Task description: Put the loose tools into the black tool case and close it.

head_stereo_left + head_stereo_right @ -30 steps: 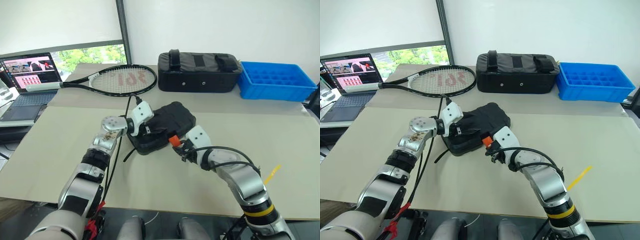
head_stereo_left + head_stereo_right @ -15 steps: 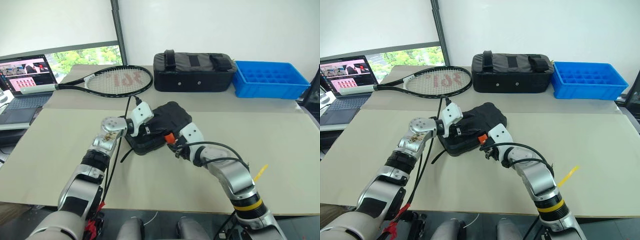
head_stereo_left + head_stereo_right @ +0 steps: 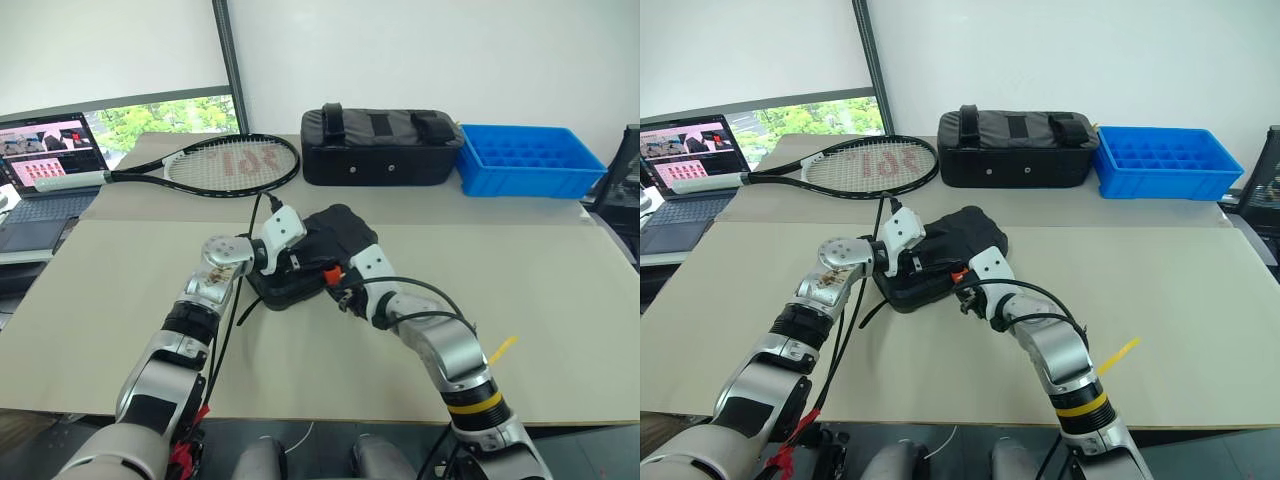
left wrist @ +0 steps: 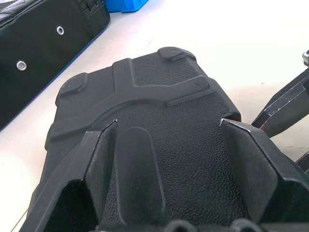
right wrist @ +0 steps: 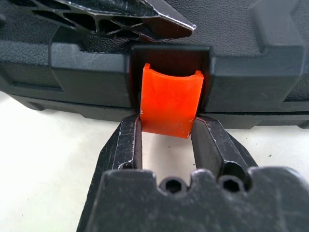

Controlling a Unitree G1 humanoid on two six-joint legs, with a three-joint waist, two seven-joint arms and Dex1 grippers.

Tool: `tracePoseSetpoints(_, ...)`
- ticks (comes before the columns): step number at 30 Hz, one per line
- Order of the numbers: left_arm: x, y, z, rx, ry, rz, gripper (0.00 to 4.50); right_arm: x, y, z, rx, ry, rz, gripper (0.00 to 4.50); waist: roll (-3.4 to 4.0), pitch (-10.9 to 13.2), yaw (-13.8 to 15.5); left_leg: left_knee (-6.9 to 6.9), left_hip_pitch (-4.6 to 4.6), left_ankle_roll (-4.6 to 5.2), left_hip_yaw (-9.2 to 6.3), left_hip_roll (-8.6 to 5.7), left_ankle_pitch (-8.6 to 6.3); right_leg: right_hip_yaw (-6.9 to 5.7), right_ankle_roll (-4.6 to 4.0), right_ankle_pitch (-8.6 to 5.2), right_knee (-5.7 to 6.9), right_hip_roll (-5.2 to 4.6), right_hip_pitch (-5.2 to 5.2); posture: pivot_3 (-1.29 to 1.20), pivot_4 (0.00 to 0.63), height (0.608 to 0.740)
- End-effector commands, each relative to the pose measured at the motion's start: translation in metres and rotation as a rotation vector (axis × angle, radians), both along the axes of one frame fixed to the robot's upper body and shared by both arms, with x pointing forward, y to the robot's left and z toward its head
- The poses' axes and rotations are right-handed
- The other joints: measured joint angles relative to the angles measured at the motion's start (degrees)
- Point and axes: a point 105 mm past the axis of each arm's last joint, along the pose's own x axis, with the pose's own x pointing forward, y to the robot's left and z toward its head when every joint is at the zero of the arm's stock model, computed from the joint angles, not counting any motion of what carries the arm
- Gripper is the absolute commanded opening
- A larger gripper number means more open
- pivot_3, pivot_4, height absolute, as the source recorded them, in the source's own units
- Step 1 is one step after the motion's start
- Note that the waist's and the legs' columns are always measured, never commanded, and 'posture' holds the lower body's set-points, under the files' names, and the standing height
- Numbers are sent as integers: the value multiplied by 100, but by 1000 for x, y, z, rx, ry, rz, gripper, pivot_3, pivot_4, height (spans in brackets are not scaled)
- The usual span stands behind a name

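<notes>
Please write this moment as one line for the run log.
flat black plastic tool case: lid down | left gripper: open, spanning lid | right gripper: fingers either side of small orange latch | latch: sticking out

From head height we look down over the table (image 3: 560, 300); both wrist cameras sit close on the black tool case (image 4: 159, 125).

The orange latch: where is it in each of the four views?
Left eye: orange latch at the case's front edge, by the right gripper.
Right eye: same spot.
Left wrist: not in it.
Right wrist: centre, between the fingertips.
Shared landmark: the case.
</notes>
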Motion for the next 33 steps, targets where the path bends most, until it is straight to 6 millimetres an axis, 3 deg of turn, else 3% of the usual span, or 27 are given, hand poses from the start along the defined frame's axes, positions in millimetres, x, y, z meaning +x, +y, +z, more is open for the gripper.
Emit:
tracePoseSetpoints(1,-7,-1,-27,60,82,-8,3660,8,-10,5,-27,-27,-57,2843,0,1,13,0,-3,0,-1,0,0,-1,0,0,0,0,-2,0,150,708)
tracePoseSetpoints(2,-7,-1,-28,59,82,-5,3660,6,-12,5,-35,-26,-53,3100,1,0,32,0,-9,0,-1,-1,0,1,0,0,-1,0,-7,0,150,708)
tracePoseSetpoints(14,-5,4,-27,56,83,10,3660,-15,-24,23,-58,-36,-20,3100,1,0,65,-12,-31,1,-4,-2,-1,2,1,-2,-20,0,-16,0,150,708)
tracePoseSetpoints(17,-5,3,-28,58,84,10,3660,-21,-19,28,-38,-32,7,2342,1,0,64,-12,-30,1,-4,-2,-1,2,1,-2,-20,0,-15,0,150,708)
tracePoseSetpoints(23,-4,3,-28,56,84,9,3660,-20,-13,30,-9,-18,9,220,0,0,64,-12,-30,1,-5,-2,-1,1,1,-2,-21,0,-15,0,150,708)
tracePoseSetpoints(24,-4,3,-28,56,84,9,3660,-20,-12,29,-8,-17,9,49,0,0,63,-12,-30,1,-5,-2,-1,1,1,-2,-21,0,-15,0,150,708)
tracePoseSetpoints(33,-4,4,-28,56,86,13,3660,-3,-2,28,3,-29,3,49,0,1,55,-12,-29,1,-6,-2,-1,0,1,-2,-22,0,-15,0,150,708)
